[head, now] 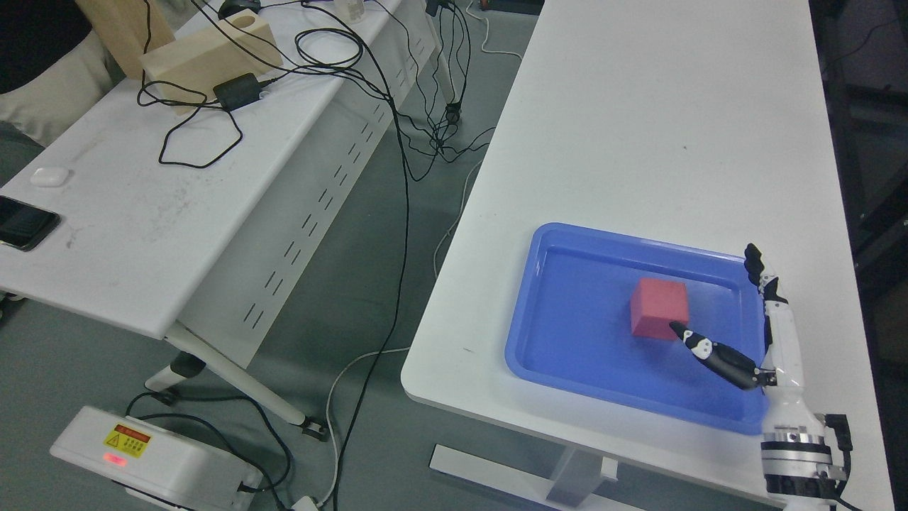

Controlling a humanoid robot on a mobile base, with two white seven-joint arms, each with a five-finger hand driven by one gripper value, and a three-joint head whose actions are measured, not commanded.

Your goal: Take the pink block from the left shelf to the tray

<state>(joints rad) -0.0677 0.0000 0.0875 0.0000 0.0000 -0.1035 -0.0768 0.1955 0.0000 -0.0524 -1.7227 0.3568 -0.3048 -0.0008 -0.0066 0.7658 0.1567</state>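
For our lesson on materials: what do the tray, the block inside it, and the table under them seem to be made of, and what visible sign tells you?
Blue tray: likely moulded plastic, glossy, with soft reflections and rounded rims.
Pink block: matte, no shine, crisp edges; perhaps foam or painted wood, unclear.
White table: smooth laminate-like top, faint sheen, rounded corner.

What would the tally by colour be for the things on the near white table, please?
Pink: 1, the block
Blue: 1, the tray
Total: 2, with the open right hand beside the block.
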